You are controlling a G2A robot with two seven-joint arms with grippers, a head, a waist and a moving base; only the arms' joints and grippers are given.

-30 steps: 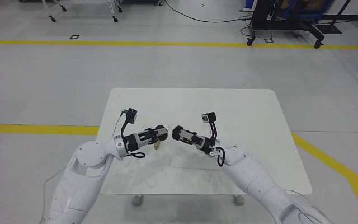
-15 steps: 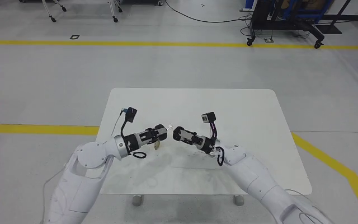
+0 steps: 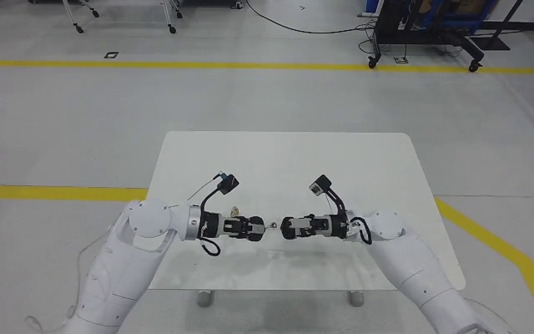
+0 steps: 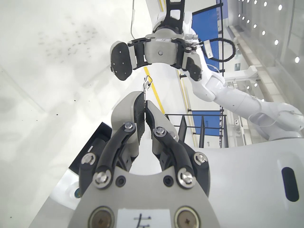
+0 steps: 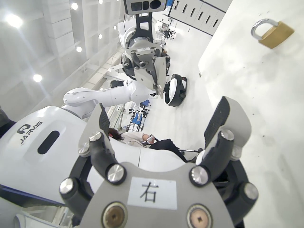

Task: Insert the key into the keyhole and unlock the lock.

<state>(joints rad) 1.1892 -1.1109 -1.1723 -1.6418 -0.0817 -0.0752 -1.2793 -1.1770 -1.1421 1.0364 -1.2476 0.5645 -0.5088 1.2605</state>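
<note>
Top and wrist views, two arms over the front half of the table (image 3: pixel 334 159).

**Left gripper** (image 4: pixel 143 100): jaws nearly closed, pads pinching the key (image 4: pixel 145 87). A short length of the key sticks out past the fingertips. It carries a small wire ring (image 4: pixel 148 81) at its free end. The protruding end points toward the other arm.

**Right gripper** (image 5: pixel 162 109): jaws spread wide, with nothing between the pads. It faces the left gripper head-on. In the left wrist view its two dark pads (image 4: pixel 120 60) stand to either side of the key's line. The key tip stops short of them and touches neither.

**Position of the pair:** in the top view the left gripper (image 3: pixel 257 225) and the right gripper (image 3: pixel 285 226) face each other tip to tip without touching. They are about midway along the table's width and nearer the front edge than the back. The key (image 3: pixel 269 225) lies in the small gap between them.

**Lock** (image 5: pixel 273 34): a brass padlock with a silver shackle that looks closed, lying flat on the table and held by neither gripper. In the top view the lock (image 3: pixel 235 210) sits left of centre. It is just behind the left arm's wrist, on the side away from the front edge, and is apart from the key and well apart from the right gripper.
</note>
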